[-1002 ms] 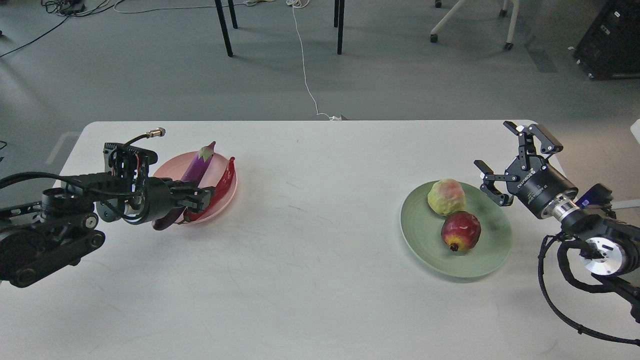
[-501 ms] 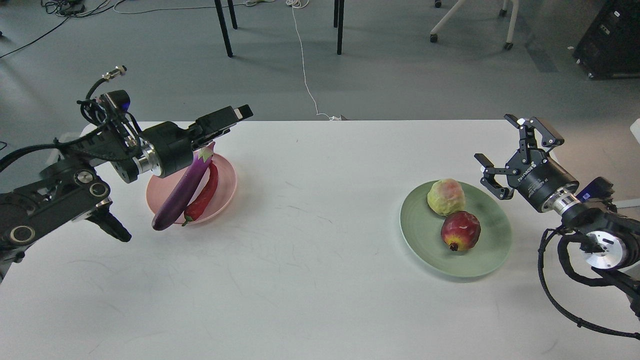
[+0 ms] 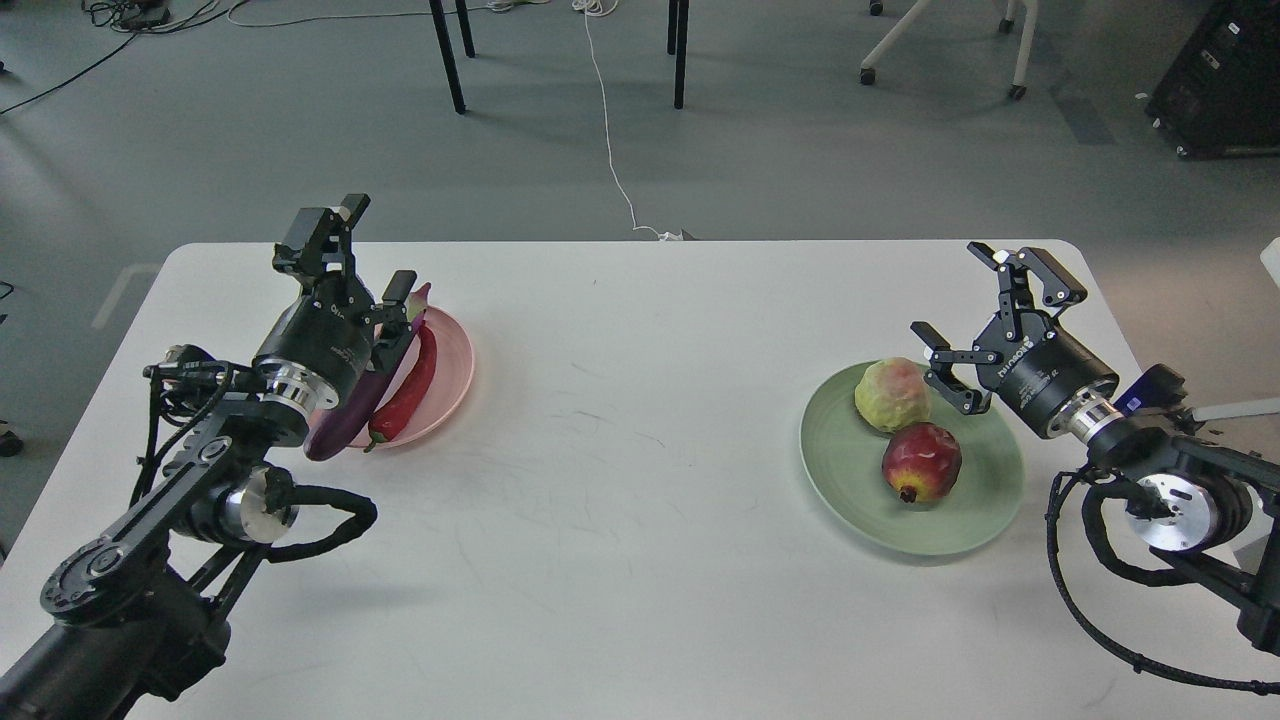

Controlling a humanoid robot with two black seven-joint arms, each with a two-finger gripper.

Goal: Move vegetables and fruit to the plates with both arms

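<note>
White table (image 3: 620,500) | 2 plates (image 3: 455,375) | 2 vegetables (image 3: 405,385) | 2 fruits (image 3: 892,395)

You have one view only, from the robot's head, set high and looking forward and down. It takes in most of the white table (image 3: 620,480) from mid range, with grey floor (image 3: 800,160) beyond its far edge.

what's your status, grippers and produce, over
Left gripper open, empty, above pink plate. Right gripper open, empty, beside green plate. Purple eggplant and red chili on pink; both round fruits on green. Nothing blocking.
</note>
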